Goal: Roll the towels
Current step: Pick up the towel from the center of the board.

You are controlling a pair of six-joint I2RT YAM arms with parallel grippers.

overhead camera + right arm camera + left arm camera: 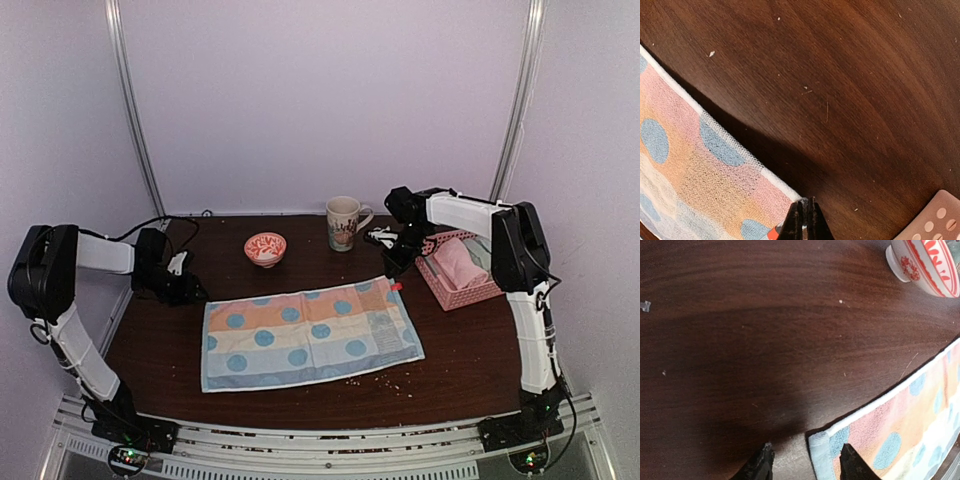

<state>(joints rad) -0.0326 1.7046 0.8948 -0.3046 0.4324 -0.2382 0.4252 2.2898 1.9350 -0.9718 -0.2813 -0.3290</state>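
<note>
A striped towel with blue dots (310, 335) lies spread flat on the dark wooden counter (470, 350), near the arms' bases. At its far left corner the left end effector (802, 462) is lowered with fingers apart, straddling the corner. At its far right corner the right end effector (806, 220) has fingers pressed together; whether cloth is caught between them cannot be told. Farther back stand a red-patterned bowl (265, 247), a mug (343, 222), and, to the right, a pink lattice basket (475, 292) holding a pink towel (458, 262).
</note>
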